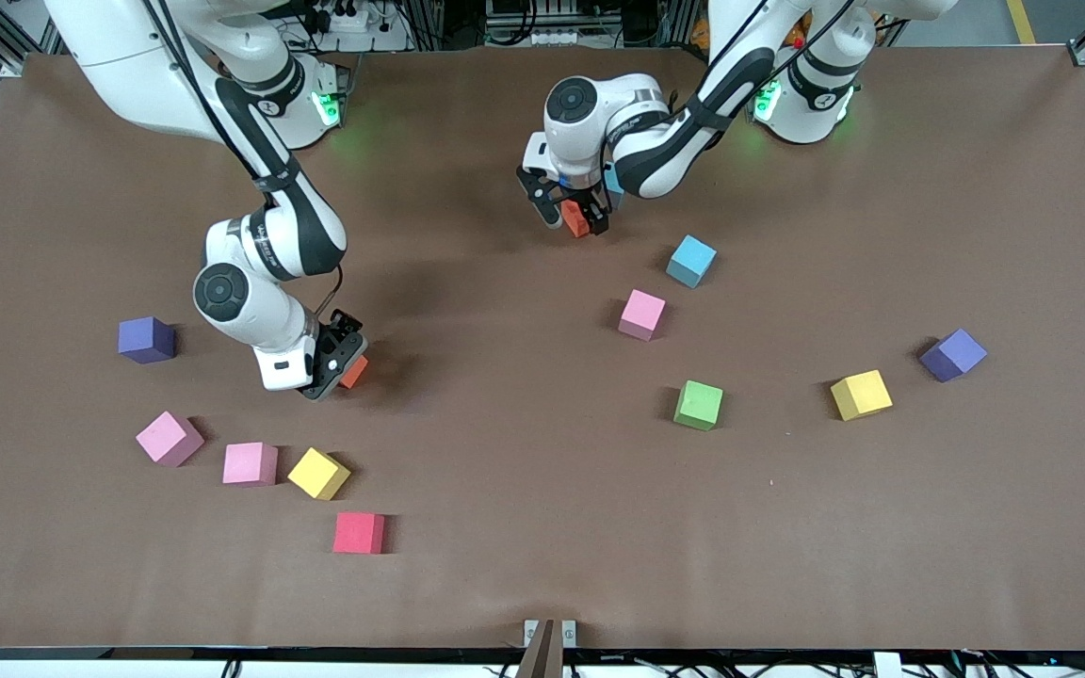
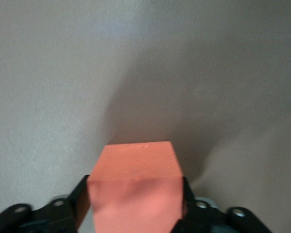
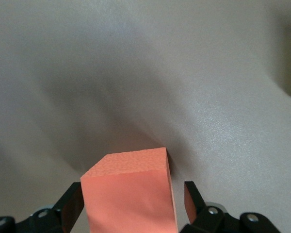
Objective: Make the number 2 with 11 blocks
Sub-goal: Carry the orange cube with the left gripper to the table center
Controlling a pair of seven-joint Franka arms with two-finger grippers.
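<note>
My left gripper (image 1: 578,221) is closing on an orange block (image 1: 575,224) low at the table's middle, toward the robots' bases; in the left wrist view both fingers (image 2: 81,196) are at the sides of that block (image 2: 136,179). My right gripper (image 1: 343,363) stands open around a second orange block (image 1: 355,373) on the table. In the right wrist view that block (image 3: 128,191) touches one finger (image 3: 73,201), with a gap to the other. No number 2 is in view; the blocks lie scattered.
Toward the right arm's end lie two pink blocks (image 1: 169,438) (image 1: 251,463), a yellow (image 1: 318,473), a red (image 1: 359,533) and a purple cube (image 1: 146,340). Toward the left arm's end lie light blue (image 1: 691,261), pink (image 1: 642,314), green (image 1: 698,405), yellow (image 1: 861,395) and purple (image 1: 952,355).
</note>
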